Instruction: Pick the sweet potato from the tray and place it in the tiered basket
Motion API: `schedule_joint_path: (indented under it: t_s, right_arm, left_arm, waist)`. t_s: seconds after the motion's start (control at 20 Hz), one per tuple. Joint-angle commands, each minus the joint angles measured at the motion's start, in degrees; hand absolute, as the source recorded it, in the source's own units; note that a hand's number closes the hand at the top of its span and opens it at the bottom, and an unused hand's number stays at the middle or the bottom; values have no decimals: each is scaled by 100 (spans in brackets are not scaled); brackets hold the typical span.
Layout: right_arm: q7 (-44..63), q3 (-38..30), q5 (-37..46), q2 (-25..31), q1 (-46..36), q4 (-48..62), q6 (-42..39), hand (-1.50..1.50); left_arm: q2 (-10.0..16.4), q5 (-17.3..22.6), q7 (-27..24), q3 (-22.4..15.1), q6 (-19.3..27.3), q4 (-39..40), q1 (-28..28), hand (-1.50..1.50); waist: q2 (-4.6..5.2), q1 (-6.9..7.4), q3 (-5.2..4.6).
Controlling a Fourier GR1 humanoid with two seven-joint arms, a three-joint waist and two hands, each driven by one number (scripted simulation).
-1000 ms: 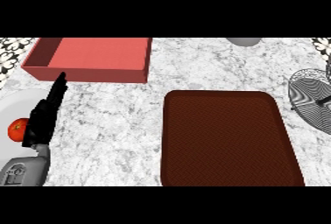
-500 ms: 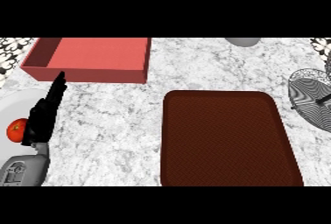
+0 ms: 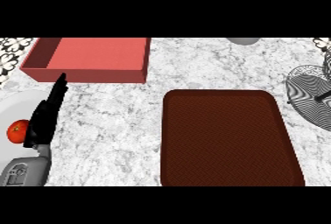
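Note:
A dark brown tray (image 3: 226,135) lies on the marble counter at the lower right, and nothing shows on it. The wire tiered basket (image 3: 310,94) pokes in at the right edge, only partly in view. No sweet potato is visible anywhere. My left hand (image 3: 45,118) stands at the left with its fingers straight, pointing up toward the far side, holding nothing. My right hand does not show.
A red open box (image 3: 90,59) sits at the back left. A white plate (image 3: 13,118) at the left edge carries a red tomato (image 3: 18,130), partly behind my left hand. A grey round object (image 3: 242,40) shows at the top edge.

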State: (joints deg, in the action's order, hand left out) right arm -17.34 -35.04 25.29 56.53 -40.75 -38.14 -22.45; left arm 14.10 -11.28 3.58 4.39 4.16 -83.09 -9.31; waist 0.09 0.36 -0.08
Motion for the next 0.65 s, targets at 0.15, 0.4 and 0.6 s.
schedule_joint_path:
  t_s: [0.15, 0.4, 0.6]
  right_arm:
    - [-64, -429, -210, 1283, 105, 1430, -957, -150]
    - [-1239, -767, -360, 1717, 1005, 2071, -1327, -150]
    - [-1589, -1035, -574, 1965, 1167, 2449, -1539, -150]
  left_arm:
    - [331, 289, -104, 312, -346, 2, -105, 0]
    - [90, 62, -31, 130, -85, -103, 1, 0]
    - [56, 79, -37, 102, -119, -168, 98, 0]
  waist:
    - [52, 83, 25]
    - [53, -15, 50]
    - [48, 20, 54]
